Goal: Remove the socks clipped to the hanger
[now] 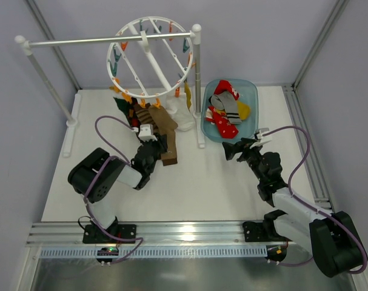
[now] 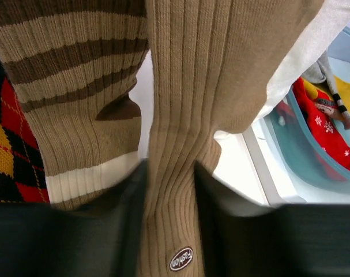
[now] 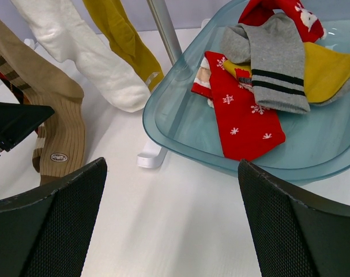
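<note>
Pinching the tan sock (image 2: 175, 115), the left gripper (image 2: 169, 190) has its two fingers (image 2: 105, 231) pressed against the ribbed fabric from either side, just above the oval label near the sock's lower end.

**Key relation.** The tan sock's long axis runs down from the hanger, across the left gripper's approach direction. From the pinch point it extends away and up to the hanger (image 1: 109, 60). Judged from this, release calls for a pull down along that axis, away from the clip. A sideways pull would likely swing the hanger instead.

**Neighbours.**
- Left of the fingers: the striped sock (image 2: 76, 86), touching the tan sock, and beyond it the argyle sock (image 2: 7, 144).
- Right of the fingers: the white sock (image 2: 301, 52).
- None of these lies between the fingers.

**Right gripper.** The right gripper (image 3: 172, 219) is spread wide and holds nothing. The bin (image 3: 180, 138) lies just ahead of it to the right. The white sock and the yellow sock (image 3: 120, 34) hang ahead to its left.

**Arm choice.** The left gripper is nearer the brown socks. It is also nearer the white and yellow ones.
</note>
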### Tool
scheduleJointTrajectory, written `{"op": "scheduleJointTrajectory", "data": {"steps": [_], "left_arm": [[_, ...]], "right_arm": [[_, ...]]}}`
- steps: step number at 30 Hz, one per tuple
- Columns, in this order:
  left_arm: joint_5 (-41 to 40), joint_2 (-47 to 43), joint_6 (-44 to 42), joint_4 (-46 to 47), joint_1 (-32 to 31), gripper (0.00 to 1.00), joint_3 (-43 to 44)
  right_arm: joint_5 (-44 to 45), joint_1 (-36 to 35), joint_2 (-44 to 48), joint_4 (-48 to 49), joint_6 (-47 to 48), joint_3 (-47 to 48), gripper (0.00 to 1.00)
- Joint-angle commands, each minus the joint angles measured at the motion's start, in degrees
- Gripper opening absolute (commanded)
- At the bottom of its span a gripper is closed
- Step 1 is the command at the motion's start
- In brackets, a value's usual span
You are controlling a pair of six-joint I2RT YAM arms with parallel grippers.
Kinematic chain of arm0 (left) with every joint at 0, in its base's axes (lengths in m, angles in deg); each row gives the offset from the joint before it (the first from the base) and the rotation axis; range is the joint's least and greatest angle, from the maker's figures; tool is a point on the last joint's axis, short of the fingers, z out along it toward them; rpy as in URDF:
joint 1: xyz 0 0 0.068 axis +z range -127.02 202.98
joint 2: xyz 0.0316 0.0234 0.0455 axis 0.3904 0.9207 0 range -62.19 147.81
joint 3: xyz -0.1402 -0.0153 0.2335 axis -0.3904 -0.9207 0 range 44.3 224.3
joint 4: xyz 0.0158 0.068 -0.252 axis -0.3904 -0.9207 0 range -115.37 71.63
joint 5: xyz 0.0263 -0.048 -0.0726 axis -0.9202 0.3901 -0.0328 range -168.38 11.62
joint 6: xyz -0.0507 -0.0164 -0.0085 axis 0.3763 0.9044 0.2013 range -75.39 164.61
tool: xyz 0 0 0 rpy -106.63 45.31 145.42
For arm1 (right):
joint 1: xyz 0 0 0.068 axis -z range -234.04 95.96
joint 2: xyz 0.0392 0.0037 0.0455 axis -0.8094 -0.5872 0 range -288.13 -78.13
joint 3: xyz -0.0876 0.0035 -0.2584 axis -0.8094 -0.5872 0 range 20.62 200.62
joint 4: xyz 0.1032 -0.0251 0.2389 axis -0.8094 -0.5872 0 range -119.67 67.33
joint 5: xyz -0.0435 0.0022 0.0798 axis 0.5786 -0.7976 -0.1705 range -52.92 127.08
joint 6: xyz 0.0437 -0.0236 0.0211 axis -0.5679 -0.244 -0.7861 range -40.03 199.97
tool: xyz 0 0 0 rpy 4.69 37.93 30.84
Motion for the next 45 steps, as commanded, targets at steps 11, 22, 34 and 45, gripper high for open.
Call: {"op": "scheduleJointTrajectory", "data": {"steps": [11,22,34,45], "left_arm": [[3.09,-1.64,-0.65,10.53,-0.21,0.0,-3.99],[9.6,-10.26,-1.78,18.68,-0.83,0.0,-15.76],[15.14,-11.05,-1.35,19.32,-0.83,0.0,-17.7],[16.2,-16.76,-1.87,18.71,-0.83,0.0,-21.04]], "right_arm": [[-0.06,-1.16,-1.47,4.22,1.95,2.14,0.94],[3.46,-16.0,-4.46,4.31,8.37,8.11,0.94],[-4.72,-29.1,-21.23,-2.54,13.11,29.64,0.94],[-2.96,-31.04,-35.22,-14.49,13.56,51.0,0.94]]}}
